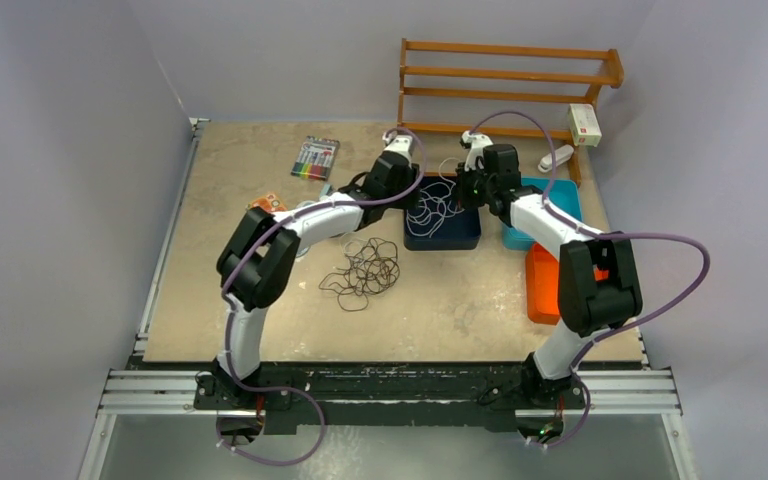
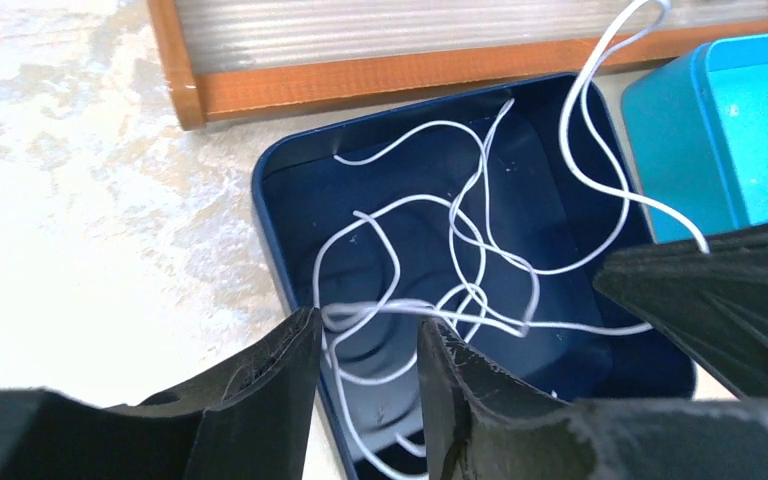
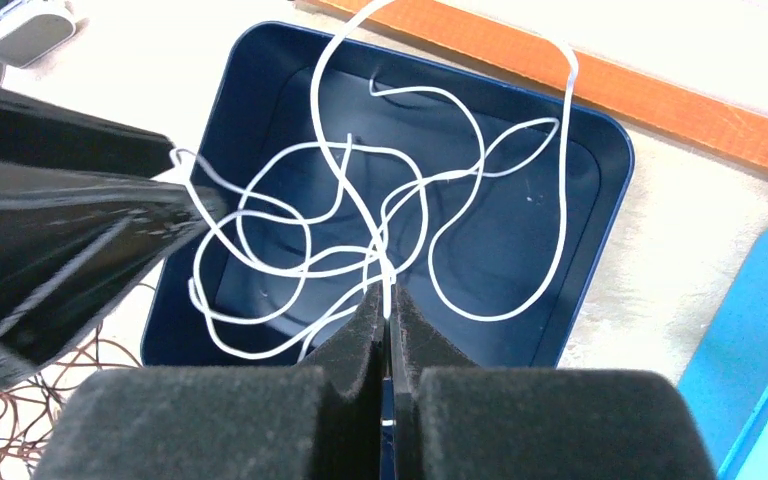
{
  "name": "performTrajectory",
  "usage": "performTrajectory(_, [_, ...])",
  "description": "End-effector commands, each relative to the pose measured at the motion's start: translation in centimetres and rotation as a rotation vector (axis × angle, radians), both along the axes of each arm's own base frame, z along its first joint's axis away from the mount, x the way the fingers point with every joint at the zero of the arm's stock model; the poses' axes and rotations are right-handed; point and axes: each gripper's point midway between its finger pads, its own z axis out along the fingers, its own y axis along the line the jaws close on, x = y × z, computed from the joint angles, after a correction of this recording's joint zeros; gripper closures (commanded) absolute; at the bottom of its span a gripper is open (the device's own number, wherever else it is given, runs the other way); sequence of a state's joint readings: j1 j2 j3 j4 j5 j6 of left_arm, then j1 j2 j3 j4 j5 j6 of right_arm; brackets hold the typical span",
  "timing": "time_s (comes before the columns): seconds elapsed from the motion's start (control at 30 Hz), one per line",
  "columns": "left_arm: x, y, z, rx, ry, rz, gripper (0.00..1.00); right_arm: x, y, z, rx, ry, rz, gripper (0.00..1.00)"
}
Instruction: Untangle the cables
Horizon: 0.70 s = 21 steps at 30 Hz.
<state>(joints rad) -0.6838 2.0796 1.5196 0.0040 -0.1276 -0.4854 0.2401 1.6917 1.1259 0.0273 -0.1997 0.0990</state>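
- right gripper pinches white cable; left gripper parted, strands between, prob. loose.
- cable thin, limp, light: grab one strand clear of crossings.

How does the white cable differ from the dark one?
The white cable loops mostly inside the navy tray; the dark cable sits bunched on the table. The right gripper pinches the white cable; no gripper holds the dark cable. Both are thin and tangled.
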Motion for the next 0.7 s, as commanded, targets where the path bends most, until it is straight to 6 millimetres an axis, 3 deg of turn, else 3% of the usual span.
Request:
performTrajectory(0.0, [0.2, 1.3, 8.2, -0.085, -0.15, 0.052, 0.59, 1.6, -0.4, 2.4, -0.032, -0.068, -0.008, 1.0])
performTrajectory(0.1, [0.0, 2.1, 9.0, -0.086, -0.164, 0.072, 0.56, 1.4, -0.4, 2.1, -0.038, -0.055, -0.005, 1.0])
performTrajectory(0.17, [-0.1, 2.3, 8.9, -0.087, -0.159, 0.073, 0.45, 1.3, -0.6, 1.9, -0.045, -0.049, -0.006, 1.0])
performTrajectory(0.23, [-0.3, 2.6, 9.1, -0.091, -0.154, 0.076, 0.4, 1.2, -0.4, 1.9, -0.045, -0.046, 0.012, 1.0])
performTrajectory(0.43, [-1.2, 5.1, 11.8, -0.088, -0.196, 0.127, 0.39, 0.3, 1.9, 1.6, -0.01, -0.026, 0.174, 0.93])
performTrajectory(0.67, [-2.2, 8.7, 13.7, -0.064, -0.228, 0.205, 0.38, 0.1, 3.4, -2.0, -0.074, 0.085, 0.228, 0.88])
